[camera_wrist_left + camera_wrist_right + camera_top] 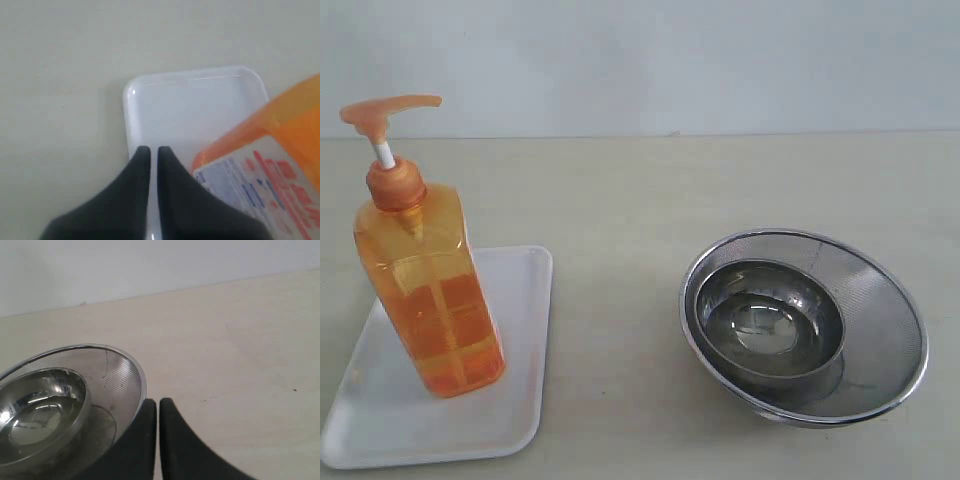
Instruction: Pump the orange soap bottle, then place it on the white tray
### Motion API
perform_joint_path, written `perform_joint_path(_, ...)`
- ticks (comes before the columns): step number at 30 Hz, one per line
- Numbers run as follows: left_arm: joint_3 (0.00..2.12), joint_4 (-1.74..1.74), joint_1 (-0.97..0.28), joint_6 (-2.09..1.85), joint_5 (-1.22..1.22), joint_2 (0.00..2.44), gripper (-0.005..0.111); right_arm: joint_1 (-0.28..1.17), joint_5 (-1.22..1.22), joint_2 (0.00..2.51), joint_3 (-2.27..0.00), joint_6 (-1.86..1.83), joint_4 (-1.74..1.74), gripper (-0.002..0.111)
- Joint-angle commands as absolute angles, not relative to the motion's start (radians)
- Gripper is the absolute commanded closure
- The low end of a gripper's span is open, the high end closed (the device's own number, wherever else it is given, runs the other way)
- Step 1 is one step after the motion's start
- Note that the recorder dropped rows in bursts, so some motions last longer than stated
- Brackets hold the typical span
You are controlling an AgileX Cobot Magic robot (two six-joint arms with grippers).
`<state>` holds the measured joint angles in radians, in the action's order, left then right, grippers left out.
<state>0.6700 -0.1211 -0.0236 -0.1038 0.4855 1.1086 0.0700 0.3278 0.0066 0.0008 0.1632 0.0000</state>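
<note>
The orange soap bottle (428,290) stands upright on the white tray (510,400) at the left, its orange pump head raised on the white stem. No arm shows in the exterior view. In the left wrist view my left gripper (153,150) is shut and holds nothing; it hangs over the white tray (190,105), with the orange soap bottle (270,165) and its label just beside one finger, apart from it. My right gripper (158,402) is shut and empty, beside the rim of the mesh bowl.
A round steel mesh bowl (880,330) with a smaller steel bowl (770,320) inside it sits at the right, also seen as the mesh bowl (120,375) in the right wrist view. Bare beige tabletop lies between tray and bowl; a pale wall stands behind.
</note>
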Motion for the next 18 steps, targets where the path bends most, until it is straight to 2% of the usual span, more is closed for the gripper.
perform_joint_path(1, 0.706, -0.027, 0.005, -0.082, 0.441, 1.288, 0.102, 0.063, 0.322, 0.0, 0.0, 0.16, -0.01, 0.108)
perform_joint_path(8, 0.706, -0.107, 0.12, -0.128, 0.366, 1.445, 0.102, 0.063, 0.322, 0.0, 0.0, 0.16, -0.01, 0.108)
perform_joint_path(14, 0.706, -0.389, 0.12, -0.46, 0.31, 1.553, 0.102, 0.063, 0.322, 0.0, 0.0, 0.16, -0.01, 0.108)
perform_joint_path(18, 0.706, -0.431, 0.12, -0.512, 0.272, 1.633, 0.102, 0.063, 0.322, 0.0, 0.0, 0.16, -0.01, 0.108)
